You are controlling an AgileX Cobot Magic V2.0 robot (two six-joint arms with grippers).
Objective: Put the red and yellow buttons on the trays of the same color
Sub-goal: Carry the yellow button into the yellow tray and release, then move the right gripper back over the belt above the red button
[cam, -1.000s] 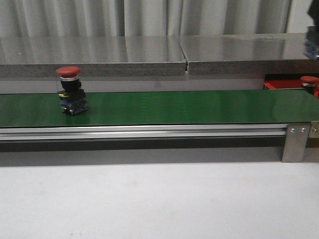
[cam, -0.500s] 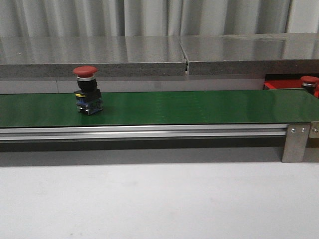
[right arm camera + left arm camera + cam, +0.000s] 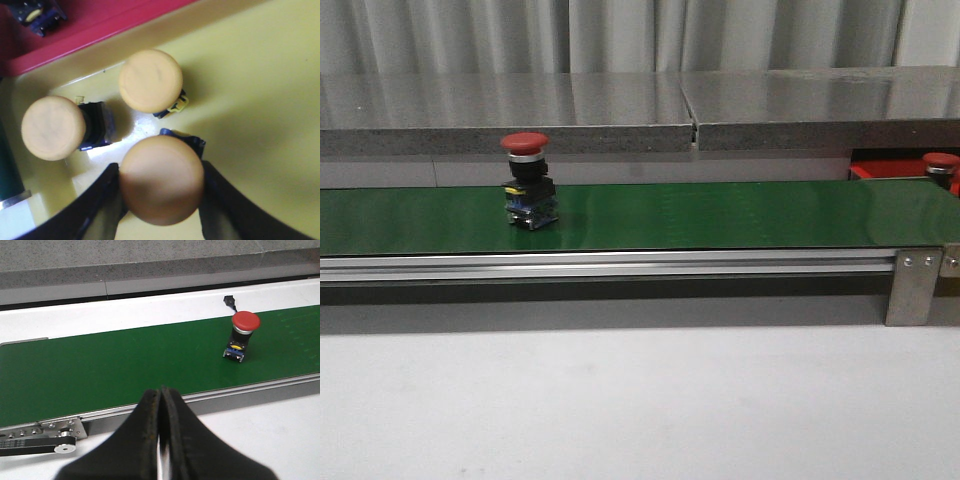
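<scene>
A red-capped button (image 3: 528, 185) stands upright on the green conveyor belt (image 3: 720, 215); it also shows in the left wrist view (image 3: 242, 335). My left gripper (image 3: 161, 392) is shut and empty, on the near side of the belt, left of that button. Another red button (image 3: 941, 165) stands on the red tray (image 3: 870, 171) at the far right. My right gripper (image 3: 160, 172) is shut on a yellow-capped button (image 3: 162, 182) over the yellow tray (image 3: 260, 75). Two more yellow buttons (image 3: 150, 80) (image 3: 54, 127) stand on that tray.
A grey stone ledge (image 3: 620, 105) runs behind the belt. The belt's metal rail and end bracket (image 3: 910, 285) face the white table (image 3: 640, 400). In the right wrist view the red tray (image 3: 100, 25) borders the yellow one and holds a dark button body (image 3: 37, 12).
The red button on the belt has travelled to the right. A dark shape at the front view's upper right edge one second ago is gone from that view.
</scene>
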